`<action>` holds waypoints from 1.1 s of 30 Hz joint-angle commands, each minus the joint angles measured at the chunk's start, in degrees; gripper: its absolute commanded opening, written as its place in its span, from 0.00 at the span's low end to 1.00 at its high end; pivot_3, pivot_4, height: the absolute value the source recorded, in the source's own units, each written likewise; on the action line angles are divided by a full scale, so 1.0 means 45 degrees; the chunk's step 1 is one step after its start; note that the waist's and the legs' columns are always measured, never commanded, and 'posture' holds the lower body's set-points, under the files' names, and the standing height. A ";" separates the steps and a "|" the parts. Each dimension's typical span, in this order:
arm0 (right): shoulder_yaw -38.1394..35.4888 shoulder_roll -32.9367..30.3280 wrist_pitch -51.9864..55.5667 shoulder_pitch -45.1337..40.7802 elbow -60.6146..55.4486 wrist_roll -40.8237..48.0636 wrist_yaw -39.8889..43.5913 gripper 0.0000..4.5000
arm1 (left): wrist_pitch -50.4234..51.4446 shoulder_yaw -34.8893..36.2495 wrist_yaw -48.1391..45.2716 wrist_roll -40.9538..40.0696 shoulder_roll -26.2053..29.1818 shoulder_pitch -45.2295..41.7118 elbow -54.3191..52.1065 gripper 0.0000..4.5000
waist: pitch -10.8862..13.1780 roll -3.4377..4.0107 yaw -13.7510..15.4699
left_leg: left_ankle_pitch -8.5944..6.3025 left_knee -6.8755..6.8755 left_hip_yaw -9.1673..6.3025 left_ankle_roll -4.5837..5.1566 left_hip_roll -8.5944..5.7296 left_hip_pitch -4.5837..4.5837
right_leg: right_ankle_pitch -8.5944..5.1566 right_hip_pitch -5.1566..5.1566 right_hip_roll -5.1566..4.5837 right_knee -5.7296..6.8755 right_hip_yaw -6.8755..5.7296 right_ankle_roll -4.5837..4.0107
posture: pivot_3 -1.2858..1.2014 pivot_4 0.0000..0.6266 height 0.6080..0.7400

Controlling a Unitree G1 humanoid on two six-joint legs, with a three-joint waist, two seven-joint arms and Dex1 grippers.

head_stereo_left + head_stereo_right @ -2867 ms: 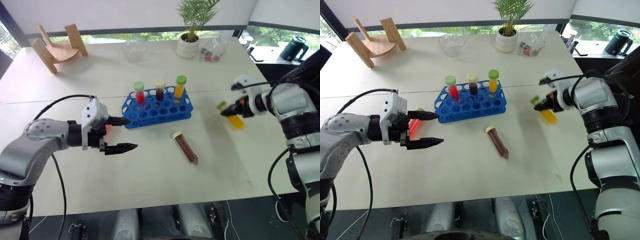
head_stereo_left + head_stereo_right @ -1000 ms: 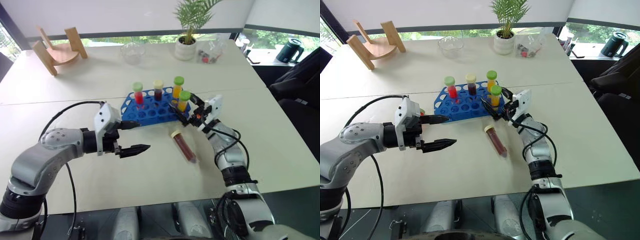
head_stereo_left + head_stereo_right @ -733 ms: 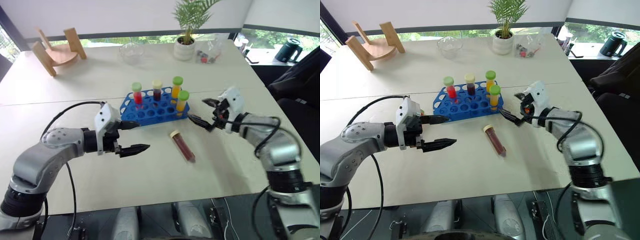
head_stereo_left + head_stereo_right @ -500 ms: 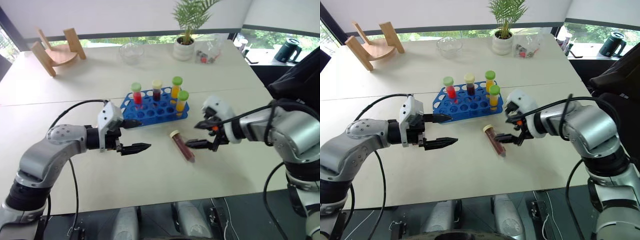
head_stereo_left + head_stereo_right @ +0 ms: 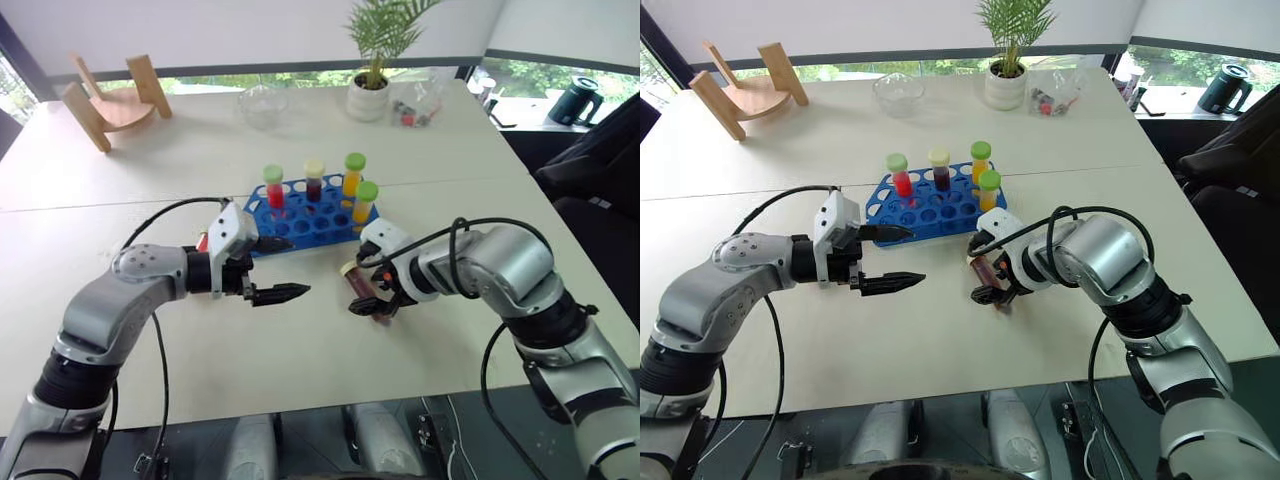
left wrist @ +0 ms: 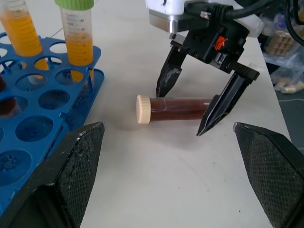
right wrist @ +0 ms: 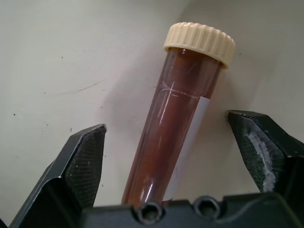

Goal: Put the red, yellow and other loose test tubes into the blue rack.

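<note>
**Right jaws straddle the brown tube**

On the left, the left gripper [image 5: 277, 270] hovers over the table [image 5: 200, 340] just in front of the blue rack [image 5: 310, 222], jaws spread wide and empty. The rack holds four capped tubes upright. To its right, the cream-capped brown tube [image 7: 175, 142] lies flat on the table, and the right gripper [image 6: 197, 102] points down over it, jaws open, one finger each side, not touching.

Right gripper [image 7: 166, 156] now down off the blue rack [image 5: 315, 220], fingers astride the lying brown tube [image 7: 178, 128].
</note>
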 commanded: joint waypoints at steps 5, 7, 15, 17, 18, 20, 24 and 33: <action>0.0735 0.0422 -0.0411 -0.0164 0.0204 -0.0122 0.0201 0.24 | -0.0204 0.0202 -0.0064 0.0073 0.0066 0.0174 -0.0275 1.00 | -0.0007 -0.0011 -0.0012 | 0.0000 -0.0007 -0.0002 0.0001 0.0010 0.0006 | 0.0000 0.0000 0.0011 0.0002 0.0000 -0.0002 | 0.52 0.24 1.00; 0.0442 0.0435 -0.0343 -0.0233 0.0200 -0.0081 0.0264 0.20 | -0.0188 0.0218 -0.0052 0.0061 0.0055 0.0197 -0.0269 1.00 | -0.0008 -0.0011 -0.0005 | 0.0000 -0.0008 -0.0004 0.0001 0.0011 0.0005 | -0.0001 0.0000 0.0012 0.0002 -0.0001 -0.0002 | 0.52 0.24 1.00; -0.3122 0.0050 -0.2758 0.0805 -0.1956 0.0885 0.1310 0.20 | -0.0075 0.0393 0.0288 0.0042 -0.0039 0.0265 -0.0268 1.00 | -0.0004 -0.0010 0.0076 | -0.0001 -0.0009 -0.0004 0.0001 0.0004 -0.0020 | -0.0001 -0.0014 0.0003 -0.0002 -0.0003 0.0000 | 0.52 0.24 1.00; -0.3834 0.0412 -0.4323 0.1570 -0.2429 0.0824 0.1315 0.20 | -0.0015 0.0476 0.0357 -0.0008 -0.0015 0.0303 -0.0321 1.00 | -0.0006 -0.0014 0.0097 | -0.0004 -0.0010 -0.0008 0.0006 0.0004 -0.0021 | -0.0002 -0.0011 0.0003 -0.0008 -0.0007 0.0002 | 0.52 0.24 1.00; -0.4257 0.0977 -0.5502 0.2018 -0.2431 0.0639 0.1081 0.20 | 0.0029 0.0521 0.0388 -0.0054 0.0007 0.0335 -0.0373 1.00 | -0.0008 -0.0018 0.0091 | -0.0005 -0.0010 -0.0007 0.0007 0.0004 -0.0021 | -0.0002 -0.0010 0.0003 -0.0009 -0.0008 0.0002 | 0.52 0.24 1.00; -0.4681 0.2093 -0.8131 0.2884 -0.2164 0.0043 0.0700 0.20 | 0.0117 0.0593 0.0435 -0.0111 0.0072 0.0401 -0.0454 1.00 | -0.0009 -0.0021 0.0032 | -0.0005 -0.0011 -0.0005 0.0007 0.0005 -0.0020 | -0.0002 -0.0011 0.0005 -0.0007 -0.0006 0.0002 | 0.52 0.24 1.00; -0.4531 0.4323 -1.2472 0.4218 -0.0836 -0.1180 -0.0028 0.20 | 0.0363 0.0800 0.0444 -0.0189 0.0300 0.0467 -0.0577 1.00 | -0.0008 -0.0019 0.0007 | -0.0004 -0.0011 -0.0002 0.0006 0.0007 -0.0015 | -0.0001 -0.0015 0.0009 0.0000 -0.0002 0.0002 | 0.52 0.24 1.00; -0.3889 0.7940 -2.0853 0.4400 0.4653 -0.4031 -0.1259 0.20 | 0.0817 0.1414 0.0468 -0.0381 0.1045 0.0712 -0.0810 1.00 | -0.0006 -0.0014 0.0012 | -0.0002 -0.0013 0.0001 0.0000 0.0007 -0.0012 | 0.0000 -0.0013 0.0001 0.0002 -0.0003 0.0001 | 0.52 0.24 1.00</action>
